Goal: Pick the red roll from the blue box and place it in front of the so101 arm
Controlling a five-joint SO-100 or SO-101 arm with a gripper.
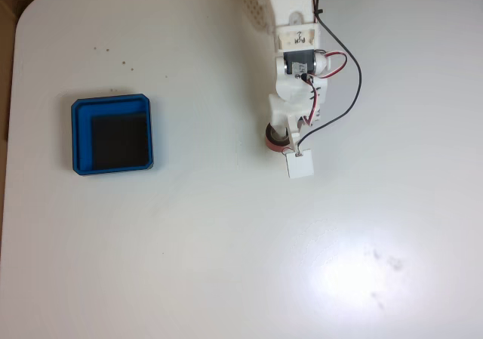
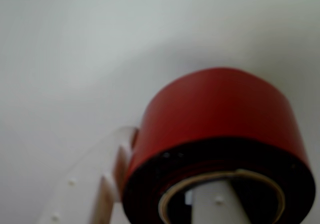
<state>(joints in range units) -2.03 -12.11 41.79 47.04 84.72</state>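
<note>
Red roll was right up against the wrist camera, with one white finger poking up through its hollow core and the other finger pressed against the outside wall on the left. So the jaws were clamped on the roll's wall, one inside, one outside.

From the fixed view the roll sat under the gripper in front of the arm, well apart from the blue box, which looked empty. Couldn't tell if it was touching the table yet.

My worry: if the jaws let go while it hung above the table, it could land on edge and roll off. The inner finger could also snag the core and drag it on the way out.

Looks-wise: glossy red outside, dark top face, pale core ring.
</note>
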